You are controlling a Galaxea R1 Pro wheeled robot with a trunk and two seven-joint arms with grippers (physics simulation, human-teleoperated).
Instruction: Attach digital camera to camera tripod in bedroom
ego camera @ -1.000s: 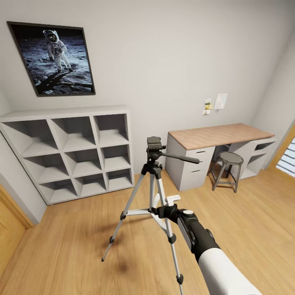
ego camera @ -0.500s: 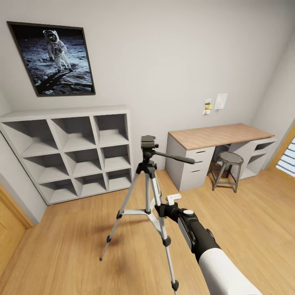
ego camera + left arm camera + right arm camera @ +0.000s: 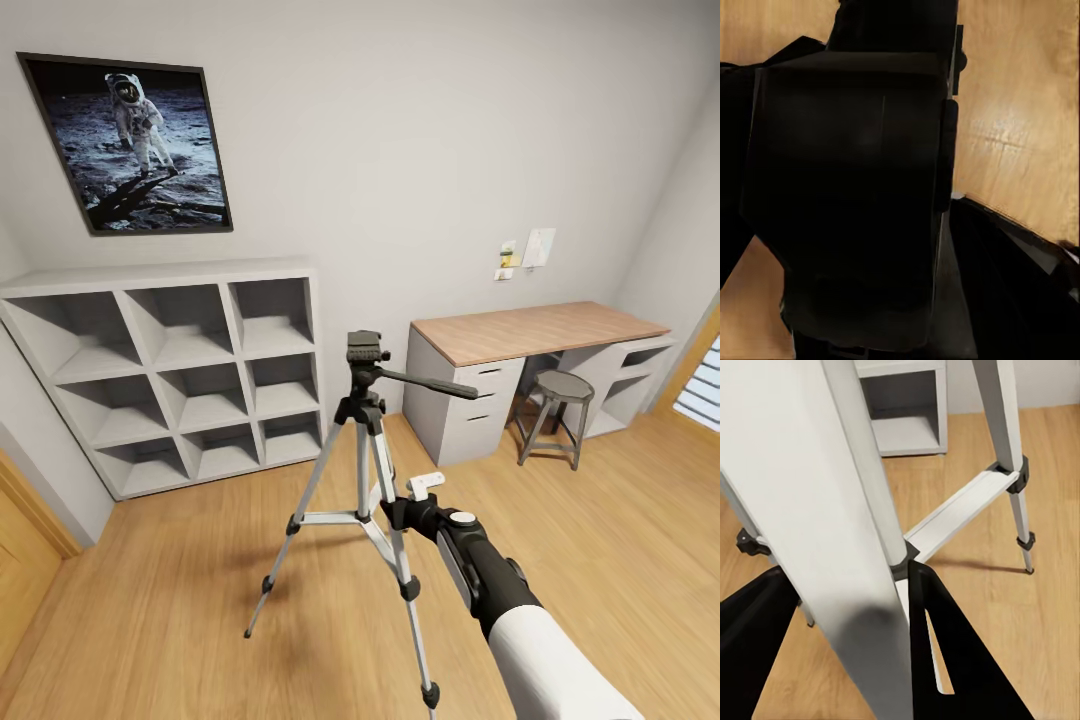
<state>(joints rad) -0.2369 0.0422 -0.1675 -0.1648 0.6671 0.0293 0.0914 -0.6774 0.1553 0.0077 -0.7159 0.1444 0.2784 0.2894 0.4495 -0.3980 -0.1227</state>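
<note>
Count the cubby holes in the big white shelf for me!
9. The white cube shelf has three rows of three: top row, middle row and bottom row. All nine are in plain sight, left of the camera tripod.

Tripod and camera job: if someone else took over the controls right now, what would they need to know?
Right gripper: closed around a leg of the camera tripod, which stands on the wood floor before the shelf.
Left gripper: seems closed on a black boxy thing, likely the digital camera.
Done: both in the grippers.
Left: set the camera on the tripod's bare head.
</note>
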